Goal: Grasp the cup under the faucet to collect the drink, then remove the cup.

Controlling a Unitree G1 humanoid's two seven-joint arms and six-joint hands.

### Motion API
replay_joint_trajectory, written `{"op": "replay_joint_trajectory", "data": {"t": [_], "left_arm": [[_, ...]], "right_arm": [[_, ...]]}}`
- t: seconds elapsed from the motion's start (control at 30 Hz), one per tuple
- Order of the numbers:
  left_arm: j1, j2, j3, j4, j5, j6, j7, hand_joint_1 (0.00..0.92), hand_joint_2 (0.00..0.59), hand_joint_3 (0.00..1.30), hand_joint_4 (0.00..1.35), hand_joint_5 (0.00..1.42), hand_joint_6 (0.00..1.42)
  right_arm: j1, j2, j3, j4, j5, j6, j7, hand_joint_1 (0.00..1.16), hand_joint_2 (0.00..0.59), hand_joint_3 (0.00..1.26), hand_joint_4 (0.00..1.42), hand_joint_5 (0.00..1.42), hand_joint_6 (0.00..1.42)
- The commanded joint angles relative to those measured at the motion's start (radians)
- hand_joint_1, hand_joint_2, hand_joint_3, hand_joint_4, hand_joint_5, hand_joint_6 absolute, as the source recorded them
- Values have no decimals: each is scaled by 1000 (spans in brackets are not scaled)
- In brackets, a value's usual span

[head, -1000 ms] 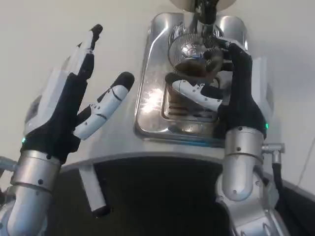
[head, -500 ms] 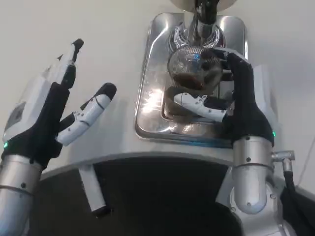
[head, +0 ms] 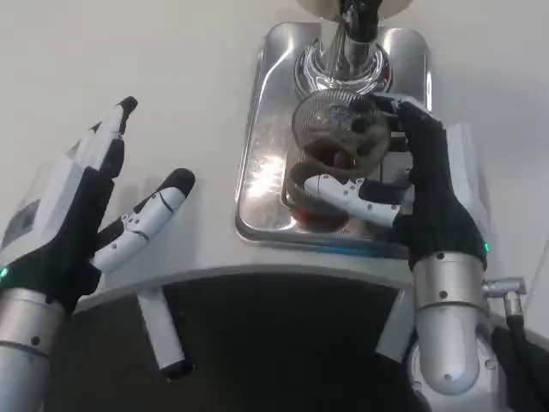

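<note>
A robot stands at a white table, seen from its own head looking down. The right hand holds a clear cup — fingers curled round its far side, thumb crossing under its near side. The cup sits over a shiny metal drip tray near the table's near edge, toward the tray's near end, on the near side of the faucet. It appears tilted toward the camera, so its open mouth faces up and forward.

The cup is transparent with a ribbed or dimpled wall, and a dark brown drink lies in its lower part; it looks partly filled. No stream from the faucet can be made out.

Judging by this, the grasp is done and drink has been collected; taking the cup away from the faucet is left.

The left hand hovers over the table's near left part, well apart from the tray, fingers spread wide — holding nothing.
</note>
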Motion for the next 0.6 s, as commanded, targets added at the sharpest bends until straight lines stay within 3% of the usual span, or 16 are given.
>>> {"op": "replay_joint_trajectory", "data": {"t": [0.03,0.23,0.6], "left_arm": [[22,20,8,17,13,-15,5,0,211,0,0,0,0],[18,51,1,24,31,-28,0,0,211,0,0,0,0],[5,71,-29,37,80,-41,-12,0,211,0,0,0,0]], "right_arm": [[43,19,46,-90,-36,2,5,1162,172,838,904,912,1232],[82,19,70,-156,-40,25,32,1162,172,838,905,920,1232],[104,-8,48,-202,-11,15,105,1162,172,838,905,922,1232]]}}
